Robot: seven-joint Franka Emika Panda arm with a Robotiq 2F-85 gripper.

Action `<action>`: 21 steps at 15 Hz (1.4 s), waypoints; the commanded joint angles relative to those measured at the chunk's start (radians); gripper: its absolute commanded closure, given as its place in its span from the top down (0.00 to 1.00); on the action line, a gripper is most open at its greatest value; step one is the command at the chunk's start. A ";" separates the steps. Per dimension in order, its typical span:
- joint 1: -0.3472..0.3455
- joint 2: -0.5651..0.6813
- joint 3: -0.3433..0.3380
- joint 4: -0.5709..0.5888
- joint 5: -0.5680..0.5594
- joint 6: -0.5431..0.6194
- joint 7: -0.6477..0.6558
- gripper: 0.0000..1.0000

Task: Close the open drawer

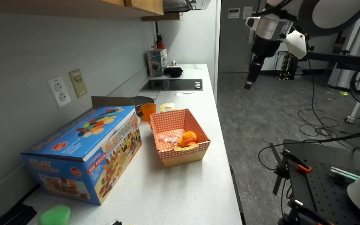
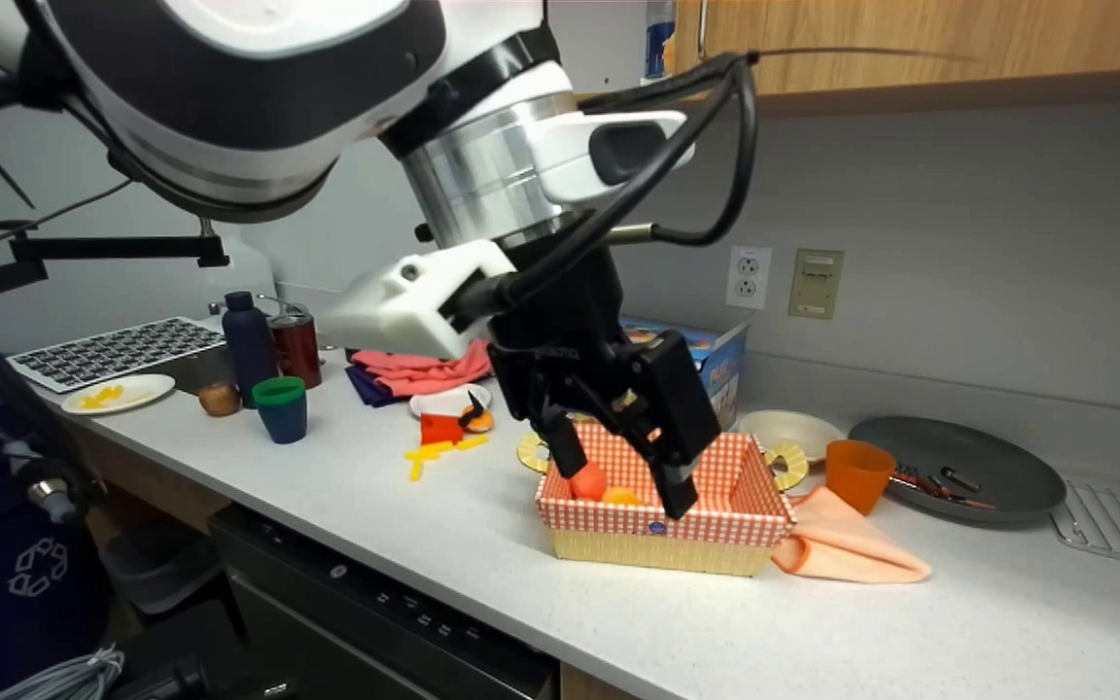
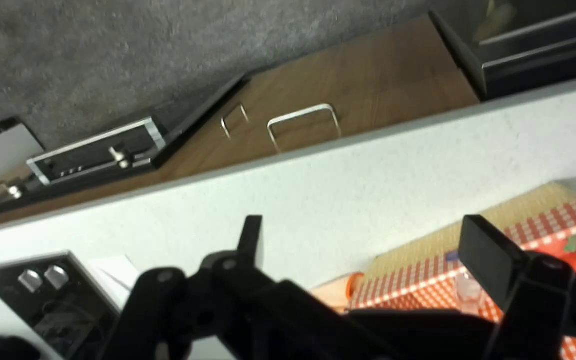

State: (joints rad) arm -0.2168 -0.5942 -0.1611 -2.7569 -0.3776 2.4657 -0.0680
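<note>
In the wrist view, the black two-fingered end effector (image 3: 363, 225) is spread wide, holding nothing, seemingly at the approach; next comes lowering outside the edge of the white speckled bench (image 3: 193, 215) and pushing inward. The drawer is probably the brown wooden front (image 3: 378, 95), though none stands clearly pulled out; two bent silver metal handles (image 3: 298, 114) show there.

In an exterior view, count one blue cardboard box (image 1: 84, 153) and one red-checked basket (image 1: 184, 160).

In an exterior view, one navy bottle (image 2: 251, 355), one orange plastic cup (image 2: 857, 476).
</note>
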 commanded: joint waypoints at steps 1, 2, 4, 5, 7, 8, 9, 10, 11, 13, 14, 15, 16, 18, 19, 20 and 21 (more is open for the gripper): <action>-0.022 -0.011 0.032 0.005 -0.028 0.177 -0.009 1.00; -0.035 0.008 0.041 0.007 -0.042 0.250 -0.005 1.00; -0.052 0.013 0.058 0.009 -0.041 0.339 -0.003 1.00; -0.046 0.014 0.055 0.009 -0.027 0.359 -0.022 1.00; -0.024 0.014 0.039 0.009 -0.009 0.363 -0.077 1.00; -0.004 0.010 0.023 0.009 0.000 0.343 -0.120 1.00; 0.005 0.009 0.015 0.009 0.002 0.331 -0.150 1.00; 0.052 -0.026 -0.003 0.008 0.030 0.269 -0.208 1.00; 0.089 0.008 0.003 0.015 0.045 0.264 -0.236 1.00; 0.164 0.032 -0.004 0.025 0.090 0.225 -0.299 1.00; 0.210 0.049 -0.014 0.032 0.123 0.210 -0.331 1.00; 0.255 0.062 -0.027 0.040 0.159 0.192 -0.369 1.00; 0.285 0.075 -0.030 0.048 0.183 0.174 -0.394 1.00; 0.296 0.106 -0.019 0.065 0.195 0.135 -0.408 1.00; 0.288 0.121 -0.015 0.071 0.190 0.118 -0.408 1.00; 0.283 0.138 -0.015 0.074 0.187 0.102 -0.412 1.00; 0.282 0.157 -0.019 0.075 0.189 0.089 -0.421 1.00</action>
State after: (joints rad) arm 0.0582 -0.4945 -0.1601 -2.7173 -0.2172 2.6084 -0.4281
